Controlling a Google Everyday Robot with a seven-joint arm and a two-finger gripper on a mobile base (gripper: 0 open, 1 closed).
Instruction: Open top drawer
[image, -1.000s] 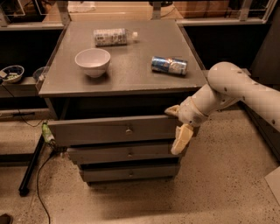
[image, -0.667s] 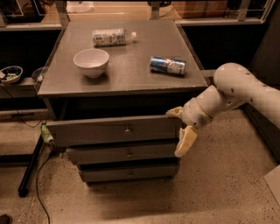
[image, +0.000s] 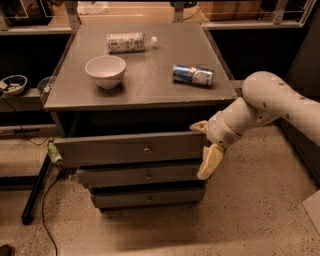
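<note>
Spread wide, the gripper (image: 200, 150) is sitting at the right end of the top drawer (image: 125, 150). Its upper finger (image: 199, 126) is lying at the panel's top right corner, and its lower finger (image: 210, 161) is hanging down past the panel's right edge toward the drawer below. Nothing is being pinched between them, and whether either finger is actually pressing on the wood is hard to tell. The arm (image: 280, 100) is reaching in from the right, leaving the knob (image: 146, 149) at the panel's centre untouched. The top drawer is sitting under the cabinet top (image: 150, 92), where a bowl (image: 105, 70), a can (image: 193, 74) and a bottle (image: 127, 42) are resting. Its front is standing well forward of the frame with the dark inside showing behind it, so the opening step seems to be well along. The panel is facing the camera, and its long axis is running left to right, rising slightly toward the right in the view. Its travel is therefore lying toward the camera, square to that axis. The next move is calling for a firm hook on that right corner and a straight pull along the slides. A pull from one end is risking skewing the drawer and jamming it.
</note>
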